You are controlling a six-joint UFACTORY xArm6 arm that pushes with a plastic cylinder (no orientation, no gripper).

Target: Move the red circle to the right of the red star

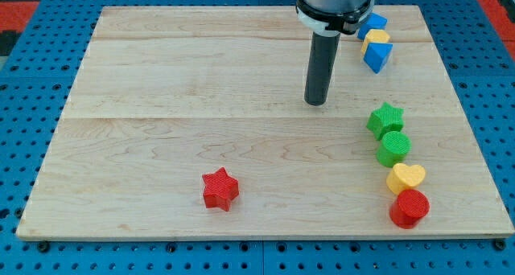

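The red circle point(409, 207) lies near the board's bottom right corner, touching a yellow heart point(405, 178) just above it. The red star point(220, 188) sits alone at the lower middle-left of the board, far to the left of the circle. My tip point(315, 103) rests on the board in the upper middle, well above and between the two red blocks, touching none of them.
A green circle point(393, 148) and a green star point(385, 119) continue the column above the yellow heart. At the top right sit a blue block point(372, 22), a yellow block point(376, 38) and a blue triangle point(376, 56). The wooden board point(161, 90) lies on a blue pegboard.
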